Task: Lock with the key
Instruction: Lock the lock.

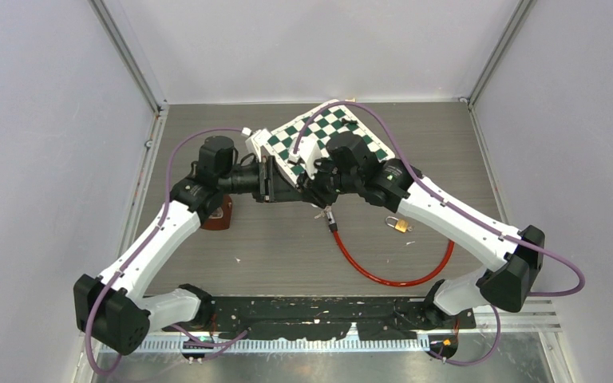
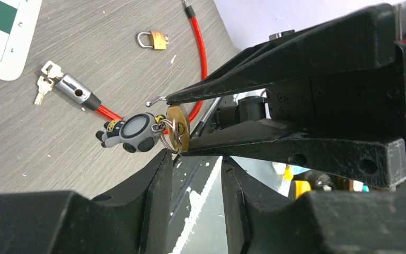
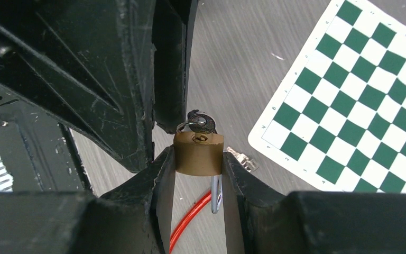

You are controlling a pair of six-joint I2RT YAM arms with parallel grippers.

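Note:
My right gripper (image 3: 198, 160) is shut on a brass padlock (image 3: 198, 153) and holds it above the table, keyhole end out. The padlock's steel shackle (image 3: 216, 193) hangs open between the fingers. A key (image 3: 201, 123) sits in the keyhole. In the left wrist view the padlock (image 2: 178, 129) shows edge-on, with a key ring and a grey-and-black toy keychain (image 2: 132, 132) hanging from it. My left gripper (image 2: 196, 159) is open and empty, its tips just short of the padlock and key. In the top view the left gripper (image 1: 275, 182) and right gripper (image 1: 311, 190) meet nose to nose.
A green-and-white chessboard mat (image 1: 343, 132) lies behind the grippers. A red cable lock (image 1: 391, 275) loops across the table, its metal head (image 2: 76, 91) next to loose keys (image 2: 45, 84). A second small brass padlock (image 1: 399, 225) lies right of centre. A reddish-brown object (image 1: 219, 217) sits by the left arm.

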